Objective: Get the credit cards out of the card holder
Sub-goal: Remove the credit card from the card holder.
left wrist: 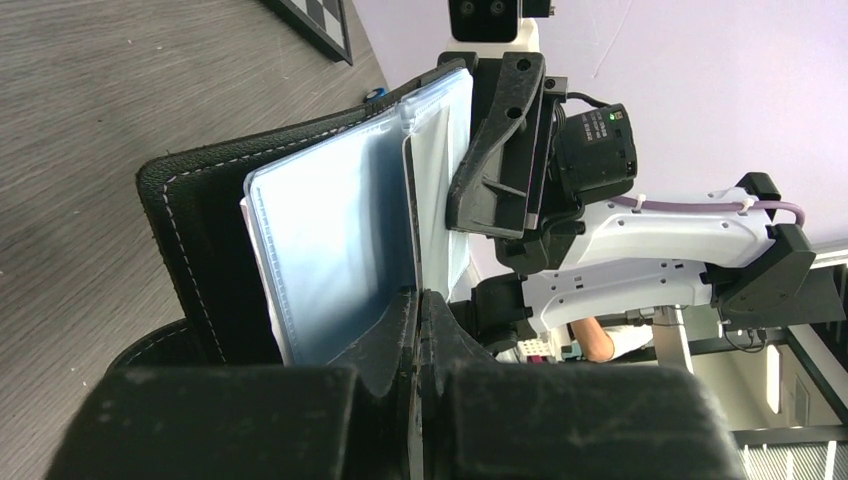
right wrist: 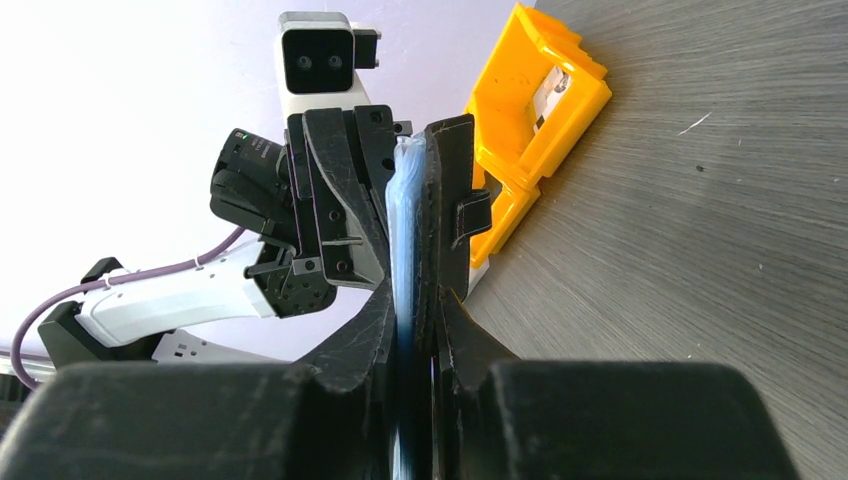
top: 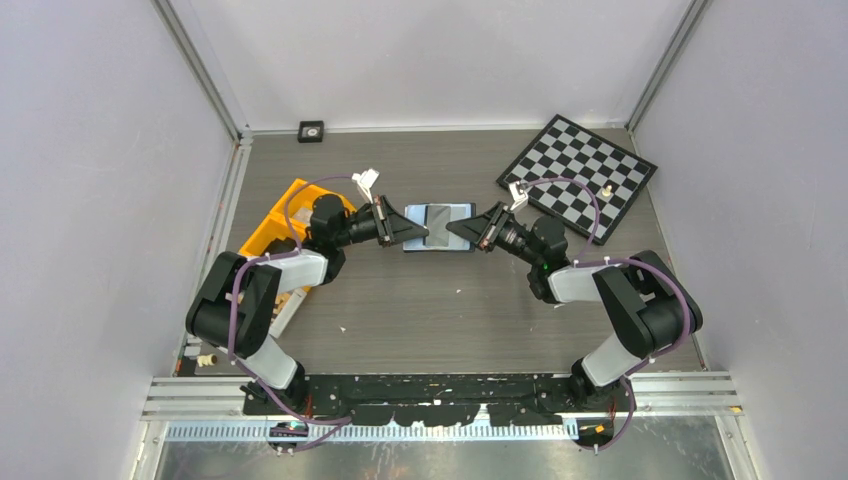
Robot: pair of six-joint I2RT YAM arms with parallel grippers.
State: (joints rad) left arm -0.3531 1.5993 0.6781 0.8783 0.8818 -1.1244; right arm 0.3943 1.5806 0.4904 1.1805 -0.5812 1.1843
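Pale lilac walls point(top: 100, 150), grey wood-grain tabletop point(top: 430, 310)

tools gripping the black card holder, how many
2. The left tool pinches the open flat black folding card holder by its pale blue inner sleeves at its left end; the right tool pinches the right end. Both are shut on it.

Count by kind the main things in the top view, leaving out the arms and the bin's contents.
card holder: 1
orange bin: 1
chessboard: 1
pale chess piece: 1
small black square: 1
Total: 5
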